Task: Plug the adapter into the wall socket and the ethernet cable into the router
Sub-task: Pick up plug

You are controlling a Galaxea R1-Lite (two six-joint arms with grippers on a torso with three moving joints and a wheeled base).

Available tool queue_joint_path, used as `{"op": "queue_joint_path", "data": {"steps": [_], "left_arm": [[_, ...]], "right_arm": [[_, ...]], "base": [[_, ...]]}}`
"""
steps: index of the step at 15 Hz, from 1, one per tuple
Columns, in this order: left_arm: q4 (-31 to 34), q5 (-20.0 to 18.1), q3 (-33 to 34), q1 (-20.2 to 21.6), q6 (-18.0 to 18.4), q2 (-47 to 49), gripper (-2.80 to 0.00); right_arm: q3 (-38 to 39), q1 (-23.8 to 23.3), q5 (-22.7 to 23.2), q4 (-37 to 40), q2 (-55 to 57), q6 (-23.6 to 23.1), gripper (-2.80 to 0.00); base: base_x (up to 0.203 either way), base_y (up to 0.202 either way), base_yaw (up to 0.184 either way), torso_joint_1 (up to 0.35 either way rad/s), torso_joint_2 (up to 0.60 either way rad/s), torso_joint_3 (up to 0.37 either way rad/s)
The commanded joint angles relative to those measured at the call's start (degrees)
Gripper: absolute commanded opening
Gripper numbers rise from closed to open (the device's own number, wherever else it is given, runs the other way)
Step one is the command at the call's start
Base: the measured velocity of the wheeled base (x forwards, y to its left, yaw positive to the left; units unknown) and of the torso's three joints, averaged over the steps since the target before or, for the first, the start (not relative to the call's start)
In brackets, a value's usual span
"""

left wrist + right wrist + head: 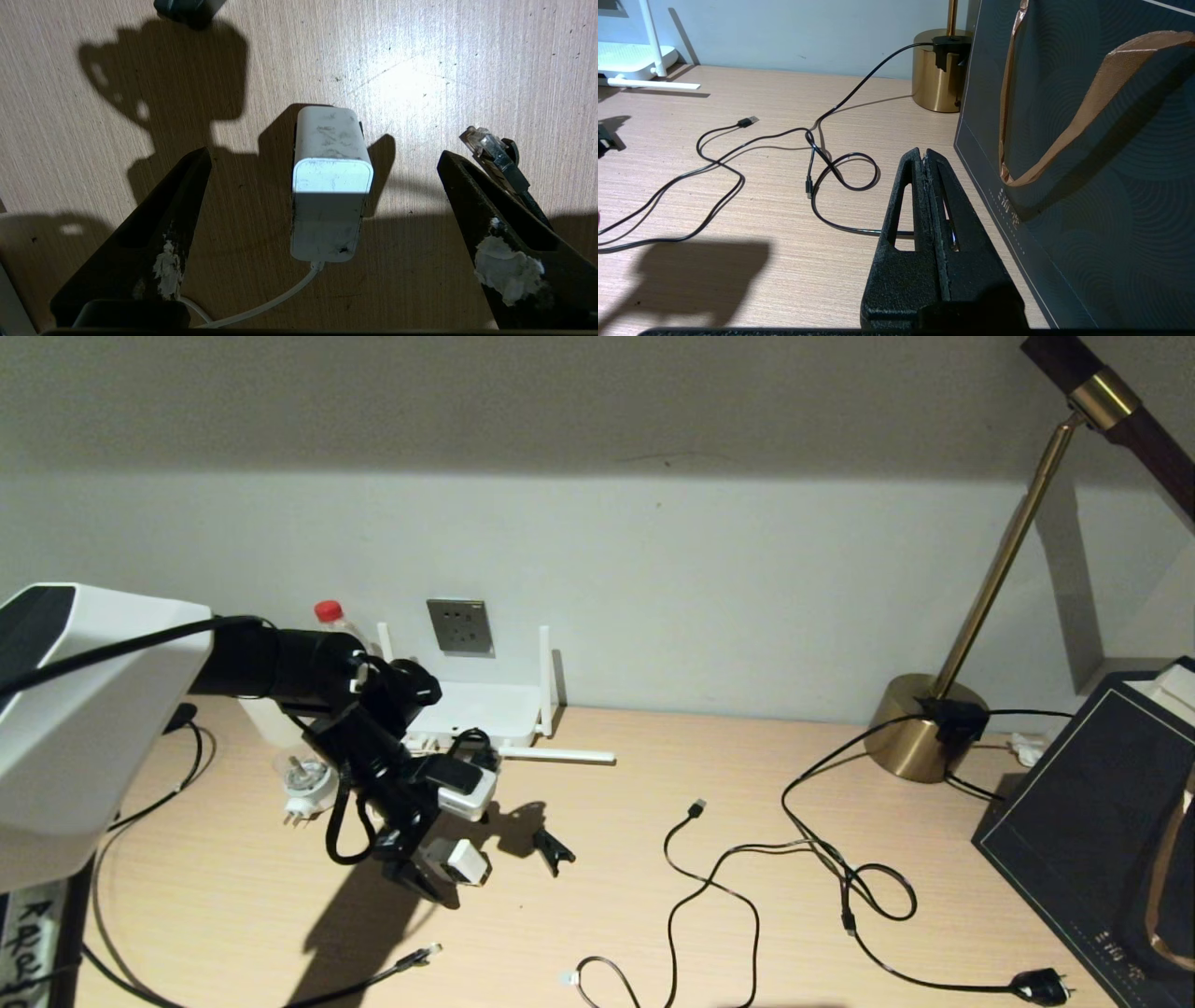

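The adapter, a white cube on a thin white cord, lies on the wooden desk between the wide-apart fingers of my left gripper, which is open and touches nothing. From the head view the adapter sits under that gripper. The ethernet cable's clear connector lies just outside one finger, near the desk's front. The grey wall socket is on the wall above the white router. My right gripper is shut and empty, off to the right.
A small black object lies just right of the adapter. A round travel plug and a bottle stand left of the router. A thin USB cable, a mains plug, a brass lamp base and a dark bag fill the right.
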Motion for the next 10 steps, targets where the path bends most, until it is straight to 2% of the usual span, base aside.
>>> {"op": "queue_joint_path", "data": {"steps": [1, 10], "left_arm": [[0.13, -0.2, 0.37, 0.98, 0.46, -0.04, 0.0], [-0.24, -0.55, 0.41, 1.07, -1.21, 1.09, 0.0]], "right_arm": [[2.02, 0.01, 0.04, -0.05, 0.09, -0.04, -2.8], [2.02, 0.01, 0.04, -0.05, 0.09, -0.04, -2.8]], "base": [[0.0, 0.0, 0.0, 0.0, 0.0, 0.0], [0.0, 0.0, 0.0, 0.0, 0.0, 0.0]]}}
